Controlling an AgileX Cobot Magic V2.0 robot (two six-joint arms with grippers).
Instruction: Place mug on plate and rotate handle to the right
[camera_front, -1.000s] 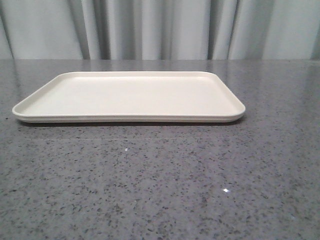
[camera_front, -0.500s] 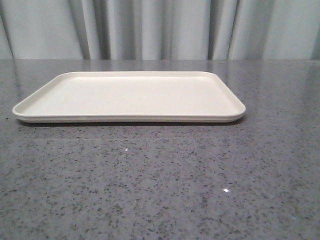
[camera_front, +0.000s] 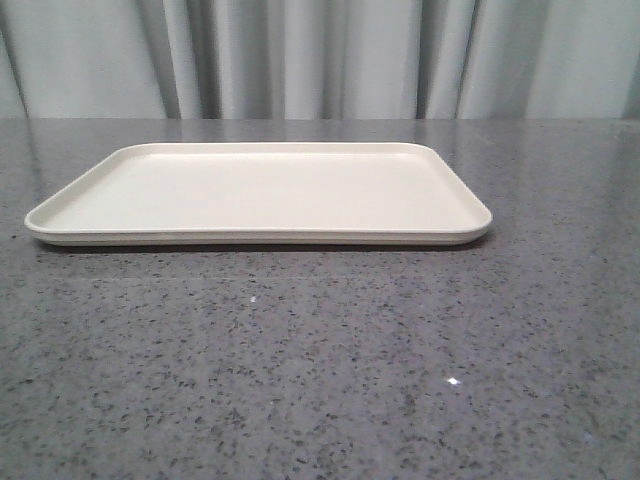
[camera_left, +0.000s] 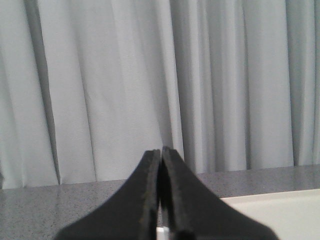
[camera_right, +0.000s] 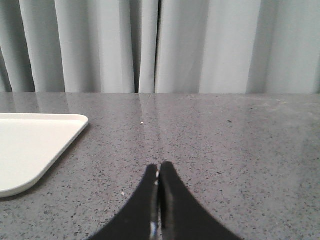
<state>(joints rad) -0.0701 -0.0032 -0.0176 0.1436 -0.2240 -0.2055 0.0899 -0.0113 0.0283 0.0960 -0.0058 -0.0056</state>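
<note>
The cream-white plate (camera_front: 260, 192) lies flat on the grey speckled table in the front view, with nothing on it. A corner of it shows in the left wrist view (camera_left: 280, 215) and in the right wrist view (camera_right: 30, 145). The mug and its handle are out of view in every frame. My left gripper (camera_left: 161, 151) is shut and empty, raised over the table beside the plate. My right gripper (camera_right: 159, 167) is shut and empty, low over bare table beside the plate's corner. Neither gripper shows in the front view.
Grey-white curtains (camera_front: 320, 55) hang behind the table's far edge. The grey speckled table (camera_front: 320, 370) stretches in front of the plate and to both sides of it.
</note>
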